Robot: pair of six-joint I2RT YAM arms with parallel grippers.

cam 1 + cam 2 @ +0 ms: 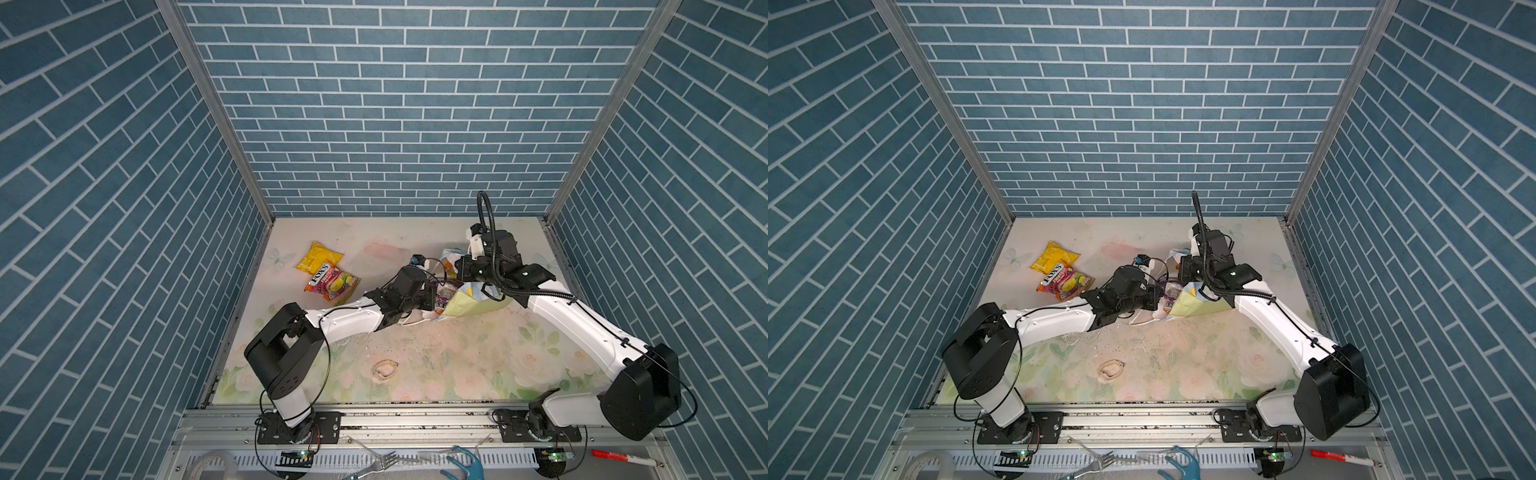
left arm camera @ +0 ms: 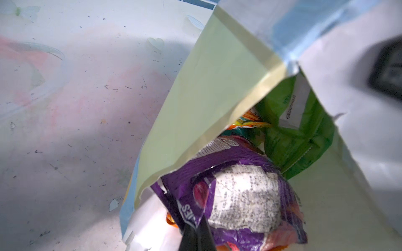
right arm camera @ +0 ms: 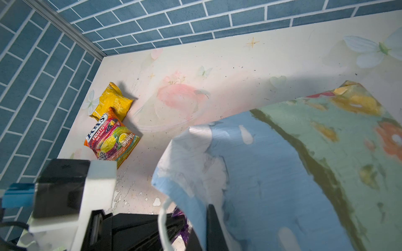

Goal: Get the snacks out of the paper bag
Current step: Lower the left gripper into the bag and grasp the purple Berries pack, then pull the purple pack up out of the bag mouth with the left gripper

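Observation:
The paper bag (image 1: 469, 305) (image 1: 1192, 305) lies on its side right of the table's middle, its mouth facing left. My left gripper (image 2: 196, 228) (image 1: 434, 297) is at the mouth, shut on a corner of a purple snack packet (image 2: 235, 173) (image 1: 446, 291) that sticks half out. Deeper inside lie a green bag (image 2: 300, 139) and orange and teal packets (image 2: 245, 121). My right gripper (image 3: 203, 215) (image 1: 457, 266) is shut on the bag's upper wall (image 3: 282, 163) near the rim. A yellow packet (image 1: 319, 257) (image 3: 113, 102) and a FOX'S bag (image 1: 332, 284) (image 3: 111, 139) lie on the table at back left.
A small tan loop (image 1: 384, 369) lies on the floral tabletop (image 1: 457, 365) near the front. Blue brick walls close in three sides. Below the front rail are a fork (image 1: 374, 461), a teal tool (image 1: 465, 463) and a red marker (image 1: 623, 457).

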